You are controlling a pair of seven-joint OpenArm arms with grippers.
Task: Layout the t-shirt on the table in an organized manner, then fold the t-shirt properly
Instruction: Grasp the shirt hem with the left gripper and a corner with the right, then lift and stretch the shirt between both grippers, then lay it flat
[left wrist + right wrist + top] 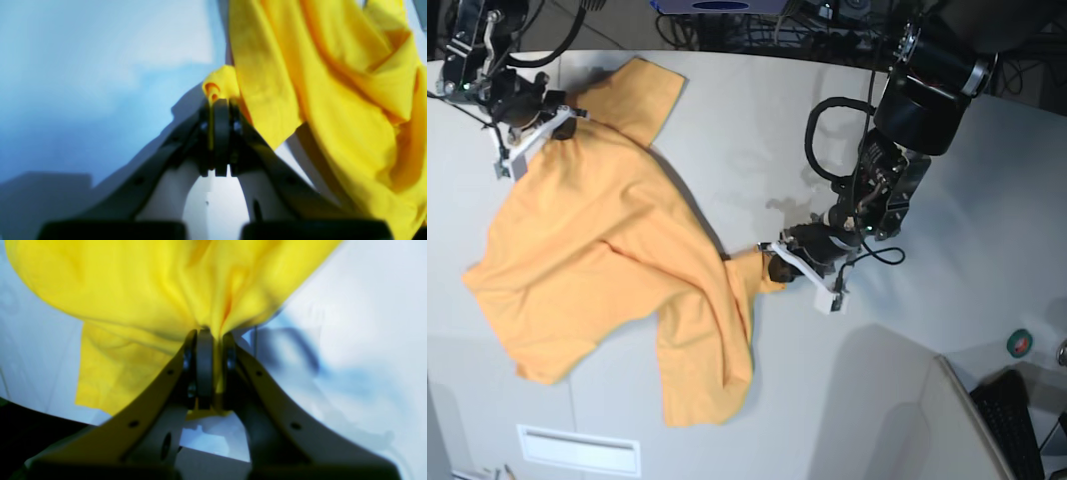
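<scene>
The orange t-shirt point(597, 250) lies crumpled and stretched across the table point(727, 150) in the base view; no print shows. My left gripper point(774, 262), on that view's right, is shut on a corner of the cloth at the shirt's right edge. In the left wrist view, the left gripper point(218, 101) pinches a small rolled fold of the t-shirt point(333, 100), which looks yellow there. My right gripper point(565, 124), at the far left, is shut on the shirt near its upper sleeve. In the right wrist view, the right gripper point(212, 336) clamps bunched t-shirt cloth point(150, 290).
A black keyboard point(1015, 425) and a small round green-and-red object point(1020, 342) sit at the right front. A white rectangular plate point(577, 450) lies near the front edge. Cables crowd the back edge point(827, 25).
</scene>
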